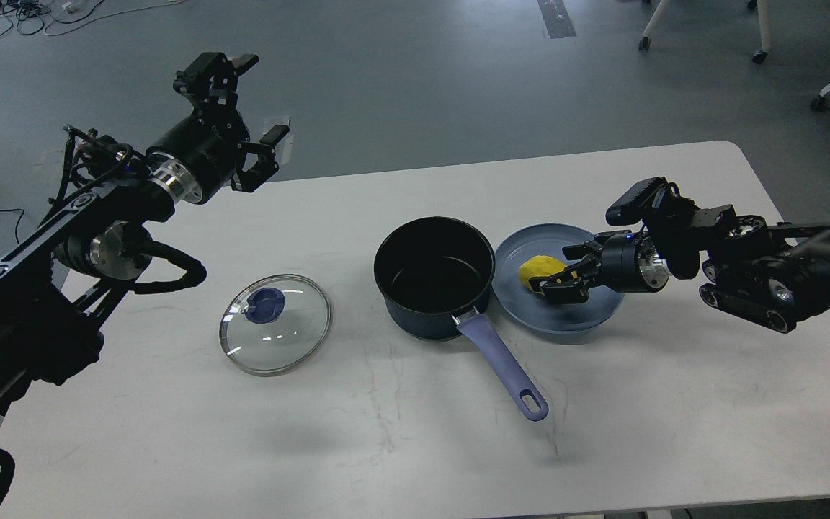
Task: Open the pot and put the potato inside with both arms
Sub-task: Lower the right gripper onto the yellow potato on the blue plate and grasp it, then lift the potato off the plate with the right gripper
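Yellow against the blue-grey plate (530, 317), the potato (539, 270) sits right of centre in the frame, and your right tool (566, 277) is on it, its fingers set close around the potato's right side. Whether they have truly pinched it or only touch it, you cannot tell from this view; the potato looks to be resting on the plate, not lifted.

Your opening step looks done. The pot (434, 277) stands uncovered at mid-frame, its black inside bare, its lavender handle (503, 364) running toward the lower right. The glass lid (275, 324) lies flat on the bench (415, 447) to the left of the pot, well apart from it. Your left tool (246, 119) hangs high in the upper left, spread wide and carrying nothing, clear of everything.

So the step in hand, as I judge it, is the pick of the potato. Next you would need a firm close, then a lift high enough to clear both the plate's rim and the pot's nearer wall, since plate and pot stand just beside each other. Carry leftward only a short way, centre over the mouth, and release low. Mind that a round, lumpy thing may roll out of a shallow pinch, and keep the wrist off the handle.
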Robot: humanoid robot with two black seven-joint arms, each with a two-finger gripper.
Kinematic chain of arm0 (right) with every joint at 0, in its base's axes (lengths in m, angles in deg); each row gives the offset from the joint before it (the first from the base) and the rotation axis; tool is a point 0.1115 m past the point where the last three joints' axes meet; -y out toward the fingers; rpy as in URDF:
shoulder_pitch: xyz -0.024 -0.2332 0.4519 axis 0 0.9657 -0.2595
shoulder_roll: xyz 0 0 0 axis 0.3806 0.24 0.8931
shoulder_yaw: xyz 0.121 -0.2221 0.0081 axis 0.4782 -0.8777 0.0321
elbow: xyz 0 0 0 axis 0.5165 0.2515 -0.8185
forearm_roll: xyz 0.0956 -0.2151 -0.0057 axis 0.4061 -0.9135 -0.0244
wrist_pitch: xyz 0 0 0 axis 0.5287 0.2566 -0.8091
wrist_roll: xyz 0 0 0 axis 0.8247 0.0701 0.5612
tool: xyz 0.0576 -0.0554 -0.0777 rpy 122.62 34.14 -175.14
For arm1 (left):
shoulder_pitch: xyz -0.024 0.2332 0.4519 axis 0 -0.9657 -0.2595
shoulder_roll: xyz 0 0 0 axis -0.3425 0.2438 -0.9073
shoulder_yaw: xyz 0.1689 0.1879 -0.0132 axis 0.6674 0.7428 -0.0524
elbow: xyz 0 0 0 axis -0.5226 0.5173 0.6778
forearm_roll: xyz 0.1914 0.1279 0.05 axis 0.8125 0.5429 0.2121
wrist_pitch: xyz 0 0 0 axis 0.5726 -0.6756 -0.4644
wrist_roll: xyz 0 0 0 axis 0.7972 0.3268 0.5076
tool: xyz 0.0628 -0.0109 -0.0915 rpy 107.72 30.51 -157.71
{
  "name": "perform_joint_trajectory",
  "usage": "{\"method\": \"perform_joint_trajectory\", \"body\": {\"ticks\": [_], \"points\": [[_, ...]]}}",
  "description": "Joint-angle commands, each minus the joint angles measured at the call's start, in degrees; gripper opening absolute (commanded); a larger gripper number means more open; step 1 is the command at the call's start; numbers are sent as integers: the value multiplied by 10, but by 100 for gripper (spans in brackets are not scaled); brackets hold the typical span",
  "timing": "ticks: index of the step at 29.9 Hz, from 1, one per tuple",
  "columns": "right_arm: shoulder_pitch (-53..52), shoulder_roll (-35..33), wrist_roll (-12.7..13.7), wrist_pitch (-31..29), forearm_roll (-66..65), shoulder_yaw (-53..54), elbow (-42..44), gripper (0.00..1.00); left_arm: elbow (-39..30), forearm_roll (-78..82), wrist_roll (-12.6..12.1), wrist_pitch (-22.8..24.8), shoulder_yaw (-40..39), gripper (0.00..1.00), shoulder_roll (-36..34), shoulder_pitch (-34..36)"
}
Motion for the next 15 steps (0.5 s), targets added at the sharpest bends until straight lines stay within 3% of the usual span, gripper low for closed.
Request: {"method": "perform_joint_trajectory", "body": {"ticks": [1,8,15], "points": [[-4,14,0,13,1,-22,19,54,0,2,8,0,1,100,-2,0],[-3,18,0,22,1,-49,22,14,0,2,9,0,1,100,-3,-1],[-43,7,0,34,1,-49,8,12,0,2,9,0,1,100,-4,-1]]}}
